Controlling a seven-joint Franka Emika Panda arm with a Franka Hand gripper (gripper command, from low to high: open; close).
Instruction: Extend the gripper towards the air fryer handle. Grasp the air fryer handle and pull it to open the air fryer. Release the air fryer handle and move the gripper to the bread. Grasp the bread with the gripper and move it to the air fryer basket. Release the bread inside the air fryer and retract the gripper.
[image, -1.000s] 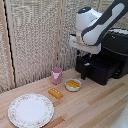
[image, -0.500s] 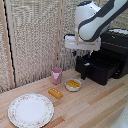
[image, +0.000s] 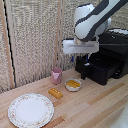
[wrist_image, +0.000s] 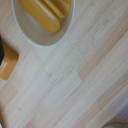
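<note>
Jaws are wide open, hanging empty above the small bowl (image: 73, 84), while the bread (image: 55, 93) lies on the surface beside it and the air fryer basket (image: 104, 66) sits pulled open, ready for loading.

1. I see a light wooden table (image: 95, 107).
2. On it: a patterned plate (image: 30, 110), the bread (image: 55, 93), a small white bowl (image: 73, 85) of yellow food, and a pink cup (image: 56, 75).
3. The air fryer (image: 107, 62) stands at the exterior view's right, its air fryer basket (image: 102, 67) pulled out.
</note>
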